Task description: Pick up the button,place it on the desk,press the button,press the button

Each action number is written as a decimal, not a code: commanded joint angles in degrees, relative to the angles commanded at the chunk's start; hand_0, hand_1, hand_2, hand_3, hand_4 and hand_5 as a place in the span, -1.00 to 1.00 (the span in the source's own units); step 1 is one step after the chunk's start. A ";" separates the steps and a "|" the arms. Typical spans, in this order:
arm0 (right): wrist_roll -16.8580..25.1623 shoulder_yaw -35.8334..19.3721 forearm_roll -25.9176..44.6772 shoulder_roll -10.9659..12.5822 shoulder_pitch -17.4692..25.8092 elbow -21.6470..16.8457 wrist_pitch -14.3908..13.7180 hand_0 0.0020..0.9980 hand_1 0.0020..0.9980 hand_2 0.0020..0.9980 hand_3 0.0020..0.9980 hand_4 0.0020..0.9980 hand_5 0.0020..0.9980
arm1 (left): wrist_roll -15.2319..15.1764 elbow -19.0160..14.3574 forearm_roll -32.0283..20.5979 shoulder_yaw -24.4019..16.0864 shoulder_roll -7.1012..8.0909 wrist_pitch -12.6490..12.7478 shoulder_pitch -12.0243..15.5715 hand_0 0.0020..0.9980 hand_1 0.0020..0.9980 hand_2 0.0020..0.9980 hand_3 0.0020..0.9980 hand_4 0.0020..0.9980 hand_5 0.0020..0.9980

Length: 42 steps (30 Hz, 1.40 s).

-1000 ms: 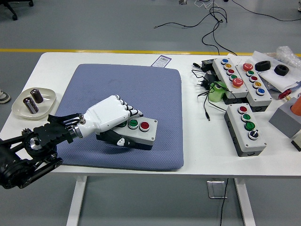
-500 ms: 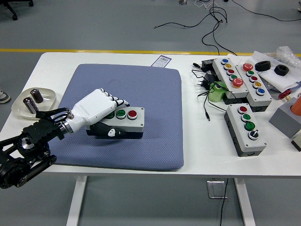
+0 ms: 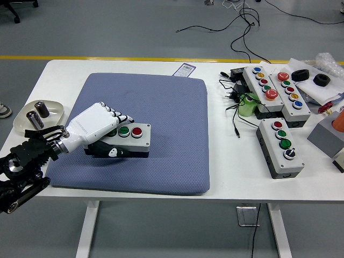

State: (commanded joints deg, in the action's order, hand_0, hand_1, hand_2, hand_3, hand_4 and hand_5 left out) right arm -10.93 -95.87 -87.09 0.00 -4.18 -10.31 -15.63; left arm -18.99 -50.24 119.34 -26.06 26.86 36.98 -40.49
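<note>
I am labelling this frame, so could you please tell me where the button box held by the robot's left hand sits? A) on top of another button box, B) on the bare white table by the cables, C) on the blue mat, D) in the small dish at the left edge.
C: the left hand grips the button box, which lies on the blue mat.

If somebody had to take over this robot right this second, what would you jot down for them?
Left hand: shut on the button box, fingers over its top left end, thumb on its front side.
Right hand: out of view.
Button box: over the left part of the blue mat; whether it is lifted or resting cannot be told. Its green button and red button are uncovered.
Done: box grasped.
Left: set it down, let go, press the button twice.
</note>
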 joint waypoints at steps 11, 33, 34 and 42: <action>-0.12 -0.11 -0.15 0.00 0.20 0.00 0.02 0.10 0.29 0.39 0.23 -0.42 -0.75 | 4.81 -1.19 7.76 -0.73 0.69 -2.98 0.71 -0.91 -0.78 -0.63 0.16 0.68 0.06; 0.17 -1.73 -1.50 0.00 0.19 0.00 0.07 0.10 0.29 0.39 0.23 -0.42 -0.76 | 11.08 -19.59 2.71 -19.04 2.64 -24.95 9.95 1.00 1.00 1.00 1.00 1.00 0.30; 0.17 -1.78 -1.53 0.00 0.20 0.00 0.08 0.10 0.29 0.39 0.23 -0.42 -0.76 | 11.34 -20.54 2.02 -19.94 2.65 -25.49 10.26 1.00 1.00 1.00 1.00 1.00 0.30; 0.07 -2.21 -2.20 0.00 0.15 0.00 0.12 0.10 0.29 0.39 0.23 -0.42 -0.76 | 13.90 -26.94 0.78 -24.55 3.26 -21.08 13.90 1.00 1.00 1.00 1.00 1.00 0.35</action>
State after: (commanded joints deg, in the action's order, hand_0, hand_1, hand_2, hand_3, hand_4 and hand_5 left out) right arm -10.86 -98.08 -89.29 0.00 -4.04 -10.31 -15.50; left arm -5.09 -77.18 120.12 -50.60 30.12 15.90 -26.59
